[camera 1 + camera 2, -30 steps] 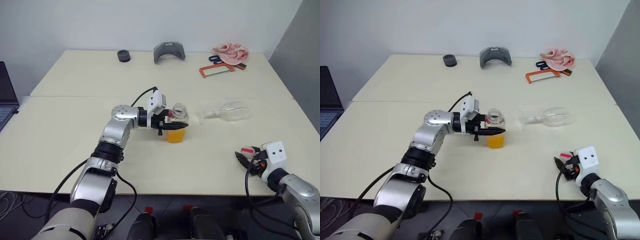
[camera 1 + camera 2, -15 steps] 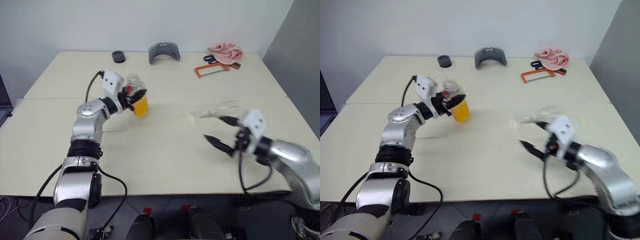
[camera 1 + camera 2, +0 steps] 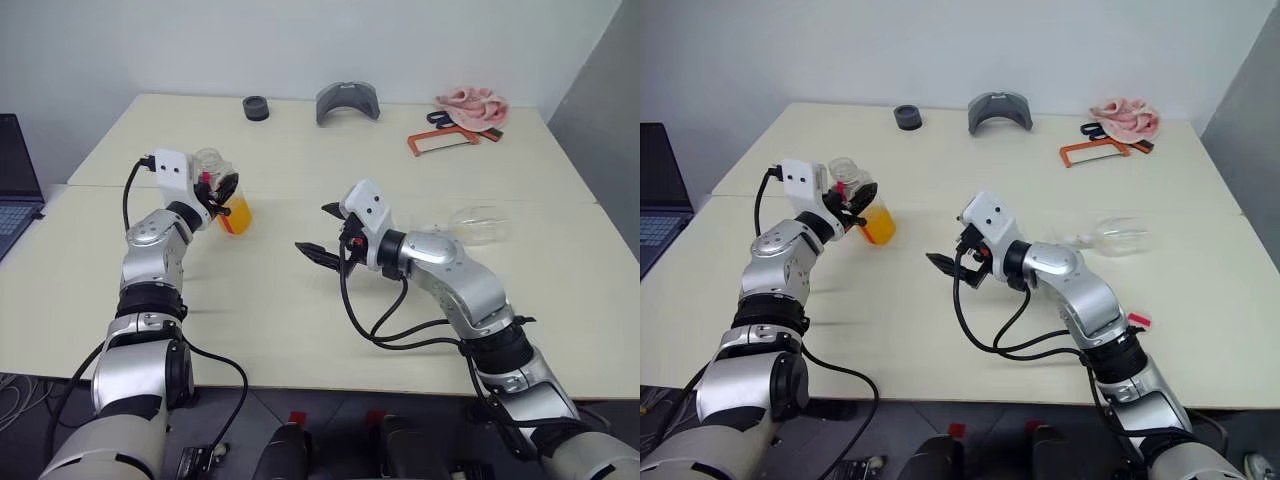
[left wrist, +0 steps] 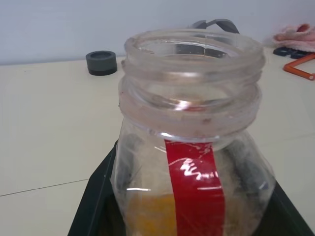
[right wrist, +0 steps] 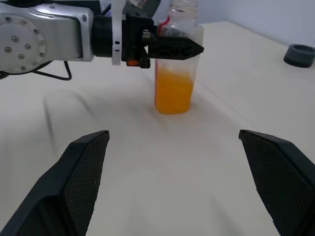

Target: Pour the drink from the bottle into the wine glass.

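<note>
The bottle (image 3: 226, 196) is small, clear and uncapped, with a red stripe, and the orange drink (image 3: 236, 216) fills its lower part. My left gripper (image 3: 222, 187) is shut on its upper body and holds it nearly upright at the table's left, standing on the top. The open mouth shows in the left wrist view at the bottle (image 4: 192, 64). My right gripper (image 3: 316, 230) is open at the table's middle, pointing at the bottle (image 5: 176, 73) with nothing between its fingers. The wine glass (image 3: 478, 224) lies on its side to the right, behind my right arm.
Along the far edge are a black round piece (image 3: 255, 107), a grey curved part (image 3: 347, 100), an orange hacksaw (image 3: 440, 140) and a pink cloth (image 3: 470, 103). A laptop (image 3: 15, 190) sits beyond the left edge. A small red-and-white piece (image 3: 1138, 320) lies front right.
My left gripper has carried the bottle from the table's middle to the left. My right arm has risen from the front right edge and swung left to the middle, jaws open.
</note>
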`<move>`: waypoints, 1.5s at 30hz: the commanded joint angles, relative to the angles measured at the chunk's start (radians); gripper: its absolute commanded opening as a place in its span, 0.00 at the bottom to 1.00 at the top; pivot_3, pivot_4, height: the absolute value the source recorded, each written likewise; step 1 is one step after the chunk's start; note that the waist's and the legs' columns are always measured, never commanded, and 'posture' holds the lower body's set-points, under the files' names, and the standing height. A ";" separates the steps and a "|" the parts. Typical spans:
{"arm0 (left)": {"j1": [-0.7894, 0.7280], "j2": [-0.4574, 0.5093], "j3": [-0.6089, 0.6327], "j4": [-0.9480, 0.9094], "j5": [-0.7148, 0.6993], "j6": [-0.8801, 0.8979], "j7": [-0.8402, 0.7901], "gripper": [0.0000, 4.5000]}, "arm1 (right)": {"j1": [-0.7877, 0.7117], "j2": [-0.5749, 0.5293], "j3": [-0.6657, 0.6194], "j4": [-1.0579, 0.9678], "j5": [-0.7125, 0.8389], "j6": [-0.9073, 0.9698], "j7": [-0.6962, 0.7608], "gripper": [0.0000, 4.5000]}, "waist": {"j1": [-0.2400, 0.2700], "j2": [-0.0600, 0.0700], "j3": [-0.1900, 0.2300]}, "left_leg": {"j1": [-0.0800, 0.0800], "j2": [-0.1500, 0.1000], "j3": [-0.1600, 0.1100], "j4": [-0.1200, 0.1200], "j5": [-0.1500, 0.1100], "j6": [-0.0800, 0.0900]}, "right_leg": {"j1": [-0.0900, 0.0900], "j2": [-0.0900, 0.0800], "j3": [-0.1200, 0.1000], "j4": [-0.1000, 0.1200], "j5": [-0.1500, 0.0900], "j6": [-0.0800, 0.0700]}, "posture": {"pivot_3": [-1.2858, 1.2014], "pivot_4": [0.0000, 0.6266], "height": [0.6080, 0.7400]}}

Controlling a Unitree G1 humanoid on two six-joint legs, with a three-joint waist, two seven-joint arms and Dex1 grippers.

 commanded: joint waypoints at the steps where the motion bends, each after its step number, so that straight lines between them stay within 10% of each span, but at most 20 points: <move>1: -0.019 0.012 0.002 0.034 0.010 -0.007 0.018 0.39 | -0.024 0.016 0.002 -0.005 -0.020 -0.025 0.004 1.00 | -0.002 0.000 0.000 | 0.000 0.000 0.000 0.000 0.000 0.000 | 0.000 0.000 0.000 0.000 0.000 0.000 | 0.52 0.24 1.00; 10: -0.010 0.005 -0.004 0.062 0.017 -0.052 0.018 0.99 | -0.003 0.023 -0.011 -0.032 -0.032 -0.006 0.012 1.00 | -0.009 0.000 0.000 | 0.000 0.002 0.000 0.000 0.000 0.000 | -0.001 0.002 0.000 0.001 0.000 0.000 | 0.52 0.24 1.00; 34: 0.367 -0.025 -0.019 -0.293 0.051 -0.072 0.120 0.99 | 0.319 -0.175 -0.060 -0.311 0.004 0.075 0.040 1.00 | -0.007 0.000 0.000 | 0.001 0.003 0.001 -0.001 -0.002 0.003 | 0.000 0.002 0.001 0.000 0.000 0.000 | 0.52 0.24 1.00; 45: 0.599 0.058 -0.065 -0.619 -0.010 0.073 -0.112 0.99 | 0.572 -0.133 -0.296 -0.515 0.202 0.311 -0.080 1.00 | -0.004 0.000 0.000 | 0.001 0.005 0.001 -0.001 -0.002 0.004 | 0.001 0.003 0.002 0.000 0.000 0.000 | 0.52 0.24 1.00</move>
